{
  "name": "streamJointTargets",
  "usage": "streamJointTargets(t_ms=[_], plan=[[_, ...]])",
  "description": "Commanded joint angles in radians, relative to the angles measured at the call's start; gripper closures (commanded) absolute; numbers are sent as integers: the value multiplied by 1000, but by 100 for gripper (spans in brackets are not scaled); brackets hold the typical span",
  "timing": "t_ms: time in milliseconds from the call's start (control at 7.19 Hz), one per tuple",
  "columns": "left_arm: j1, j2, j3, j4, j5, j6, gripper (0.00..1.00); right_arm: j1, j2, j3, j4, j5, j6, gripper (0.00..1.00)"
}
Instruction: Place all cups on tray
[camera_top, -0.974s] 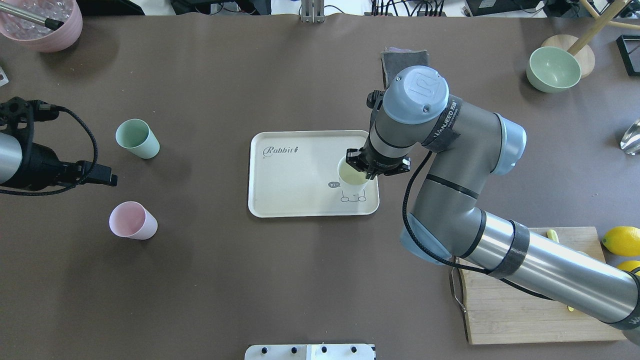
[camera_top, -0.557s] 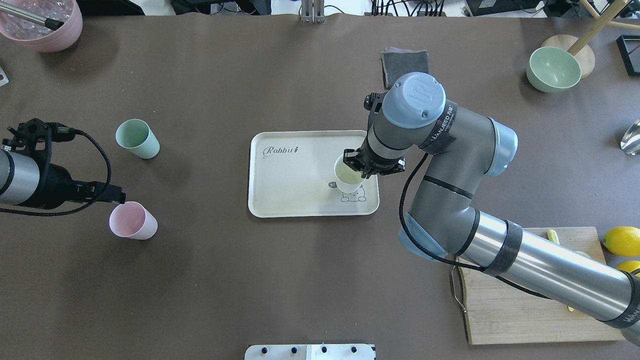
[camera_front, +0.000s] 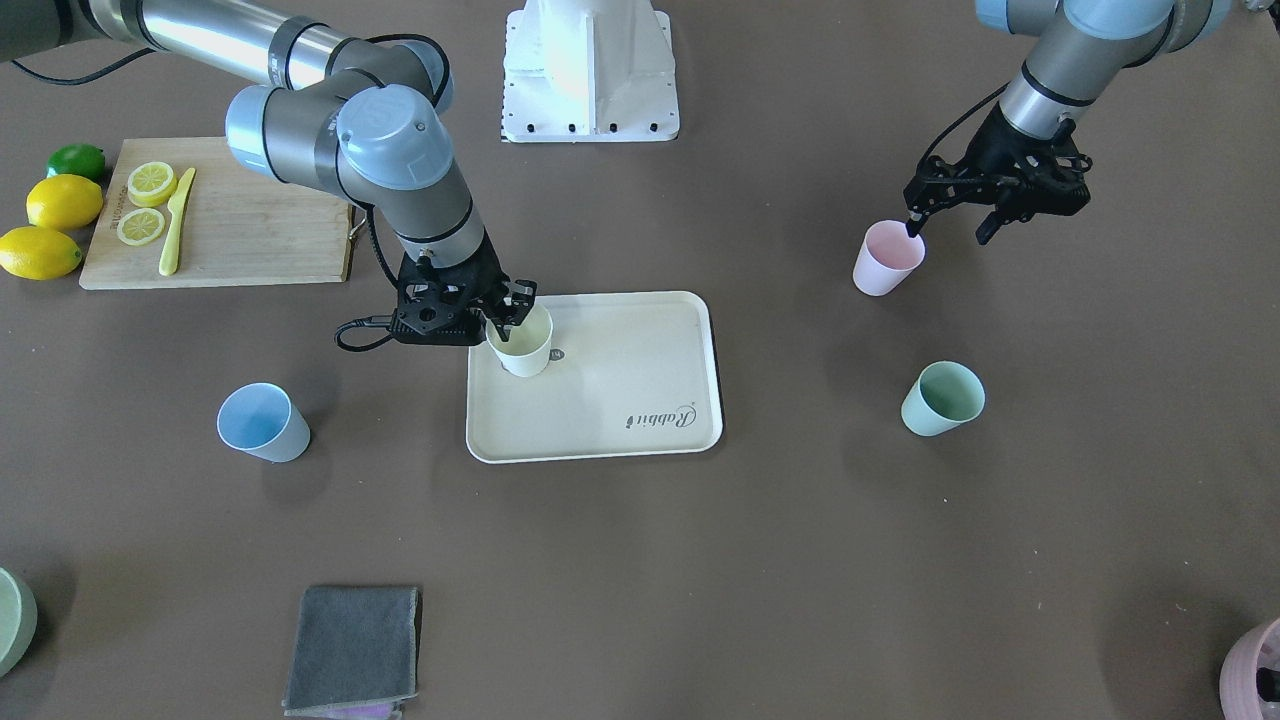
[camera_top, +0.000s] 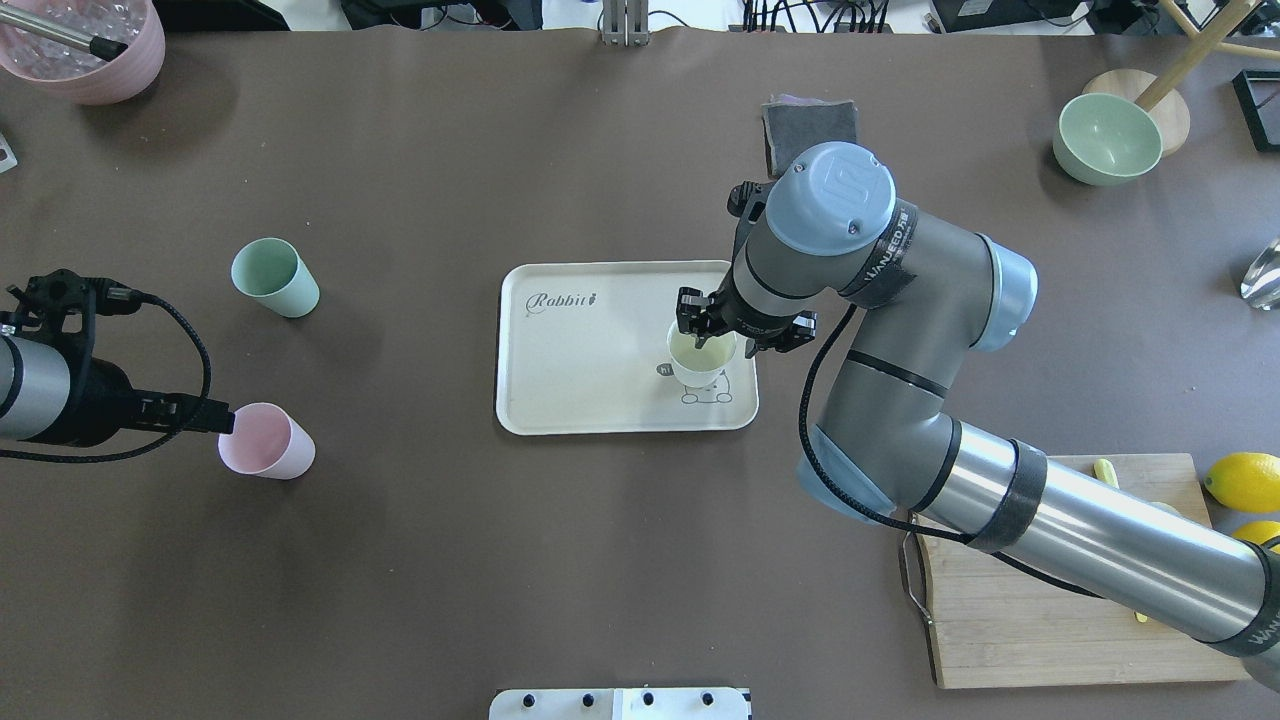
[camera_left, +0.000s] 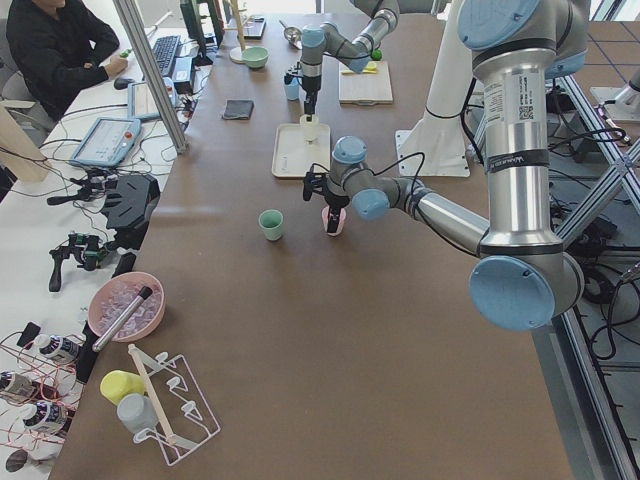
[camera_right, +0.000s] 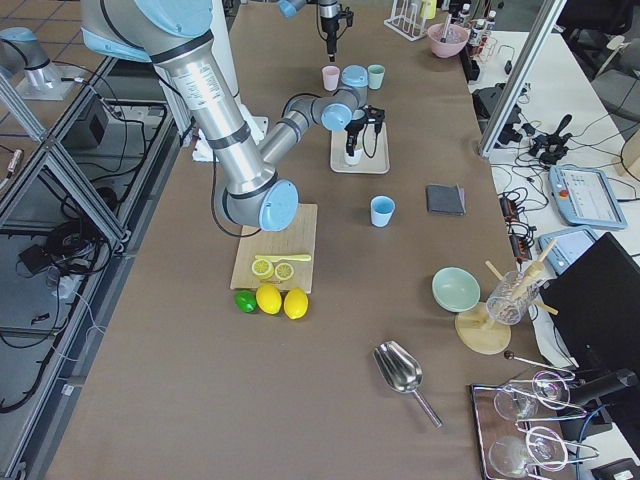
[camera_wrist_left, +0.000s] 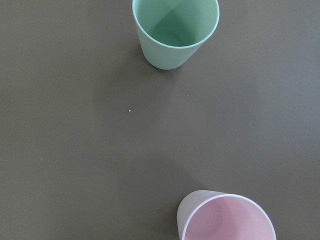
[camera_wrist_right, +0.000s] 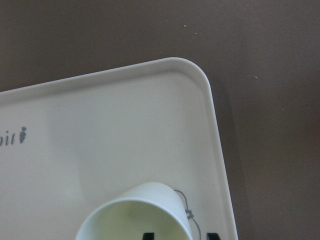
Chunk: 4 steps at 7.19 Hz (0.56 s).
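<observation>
**Yellow cup on the tray, three cups off it**

Nearest your side, the blue cup (camera_front: 262, 422) stands upright on the worktop (camera_front: 640, 580), well apart from the tray (camera_front: 620, 365) on the robot's right. You get it in the front-facing view. In the overhead view the right arm covers that spot.

A little farther back, the mint cup (camera_front: 941, 398) stands upright off the tray's other end.

The yellow cup (camera_front: 520, 347) stands upright on the tray, in the far corner toward the robot's right. The right hand (camera_front: 508, 316) is over it, spread. The right wrist view shows what the fixed cameras do not: its fingertips (camera_wrist_right: 148, 235) sit either side of the cup's wall, one inside and one outside.

Farthest back, the pink cup (camera_front: 886, 258) stands on the worktop. The left hand (camera_front: 948, 228) is spread above it, with one fingertip at the rim. The left wrist view shows the pink and mint cups but no fingers.
</observation>
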<state>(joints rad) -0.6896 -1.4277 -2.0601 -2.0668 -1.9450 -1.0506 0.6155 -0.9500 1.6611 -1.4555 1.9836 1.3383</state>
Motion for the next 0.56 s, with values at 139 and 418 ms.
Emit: streamJointTargets(t_ms=[139, 418], plan=[[28, 3, 21, -12, 23, -2, 5, 18, -6, 112, -117, 15, 7, 0], [41, -26, 61, -33, 23, -2, 14, 53, -39, 161, -149, 50, -1, 0]])
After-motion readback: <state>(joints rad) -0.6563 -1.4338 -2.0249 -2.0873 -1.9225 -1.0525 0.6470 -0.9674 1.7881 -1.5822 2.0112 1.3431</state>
